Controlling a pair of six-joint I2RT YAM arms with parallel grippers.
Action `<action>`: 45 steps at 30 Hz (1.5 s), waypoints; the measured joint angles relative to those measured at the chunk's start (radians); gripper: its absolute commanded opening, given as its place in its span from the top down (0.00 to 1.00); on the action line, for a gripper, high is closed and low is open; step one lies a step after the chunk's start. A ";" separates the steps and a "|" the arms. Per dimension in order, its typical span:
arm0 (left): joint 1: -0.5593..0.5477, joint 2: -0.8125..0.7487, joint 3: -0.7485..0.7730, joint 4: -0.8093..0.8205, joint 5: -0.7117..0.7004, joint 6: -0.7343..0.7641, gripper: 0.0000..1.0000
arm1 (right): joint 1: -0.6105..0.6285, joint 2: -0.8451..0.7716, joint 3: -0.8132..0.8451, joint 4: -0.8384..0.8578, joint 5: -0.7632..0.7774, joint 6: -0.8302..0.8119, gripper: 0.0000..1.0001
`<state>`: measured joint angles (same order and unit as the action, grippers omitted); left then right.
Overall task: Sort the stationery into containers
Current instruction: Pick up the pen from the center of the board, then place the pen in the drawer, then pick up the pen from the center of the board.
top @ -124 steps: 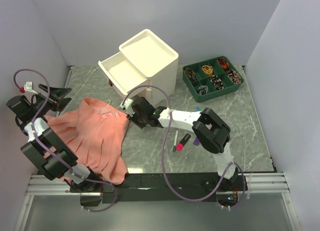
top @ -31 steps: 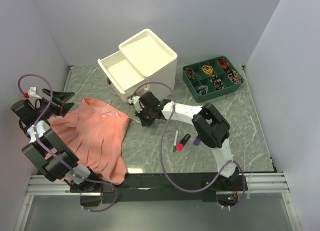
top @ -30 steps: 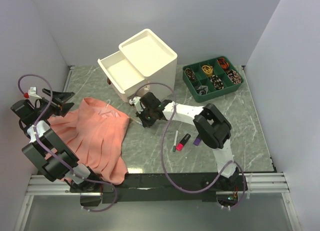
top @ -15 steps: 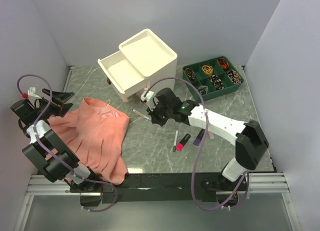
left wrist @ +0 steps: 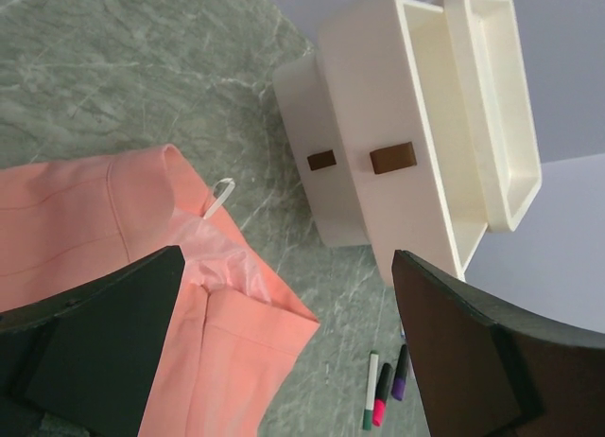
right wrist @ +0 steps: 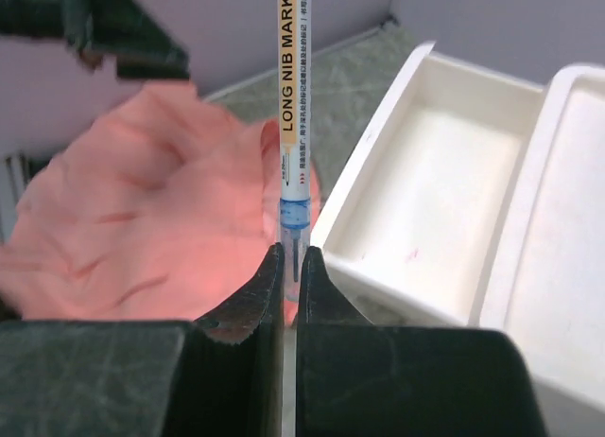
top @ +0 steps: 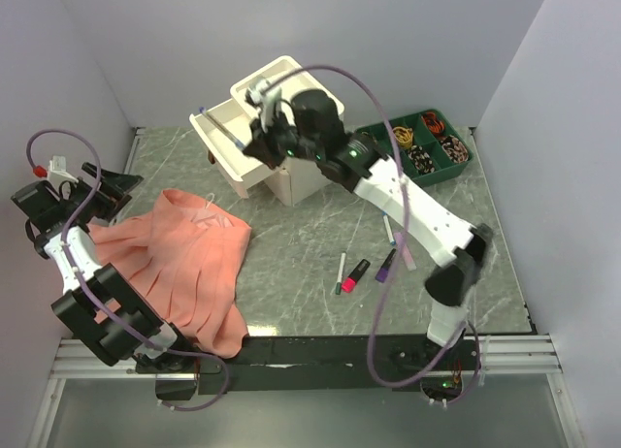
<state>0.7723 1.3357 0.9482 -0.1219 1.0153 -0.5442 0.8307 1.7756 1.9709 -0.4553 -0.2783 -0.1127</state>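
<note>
Stationery pen point(right wrist: 288, 125): thin, with a white barrel printed "LONG NIB MARKER" in orange and a blue band. It is pinched between the closed black fingers of the right tool point(right wrist: 288, 267).

Half a second ago the right arm was low over the surface point(top: 291, 240) by the foot of the cabinet, with the pen barely lifted. Now the arm stretches up toward 12 o'clock. The pen hangs in the air above the open top drawer point(top: 215, 143), touching only the fingers. The pick looks finished, and letting the pen go into the drawer is probably the step in hand.

The cabinet point(top: 309, 176) is a cream-white plastic cube, smooth and matte, with rounded corners and a recessed tray top. Its shallow top drawer is pulled out toward 9 o'clock. The left wrist view shows a small brown handle point(left wrist: 392, 158) on it.

The left tool point(left wrist: 286, 257) waits at 9 o'clock with its jaws wide apart, holding nothing.

More remains to sort. At 5 o'clock, on the green marbled surface, a green-capped marker point(top: 342, 272), a pink highlighter point(top: 357, 273) and a purple highlighter point(top: 386, 266) lie close together. Two more thin pens point(top: 390, 233) lie just beyond them.

A salmon-pink cloth point(top: 179, 264), soft and pleated, is spread at 8 o'clock. A green divided tray point(top: 365, 159) sits at 2 o'clock.
</note>
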 measured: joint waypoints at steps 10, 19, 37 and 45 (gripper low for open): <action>-0.011 0.042 0.122 -0.235 -0.019 0.203 0.00 | -0.044 0.444 0.420 -0.093 0.094 0.144 1.00; -0.018 -0.011 0.155 -0.335 -0.072 0.237 0.00 | -0.078 0.457 0.388 -0.095 0.090 0.219 0.39; -0.135 -0.127 0.386 -0.830 0.226 0.883 0.01 | -0.143 -0.622 -0.718 -0.273 -0.139 -0.605 0.39; -0.171 -0.229 0.243 -0.663 0.219 0.802 0.00 | -0.120 -0.528 -1.011 -0.383 -0.089 -1.070 0.44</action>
<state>0.6018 1.1069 1.1908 -0.7849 1.2339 0.2581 0.7109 1.2472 0.9600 -0.8379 -0.3672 -1.1828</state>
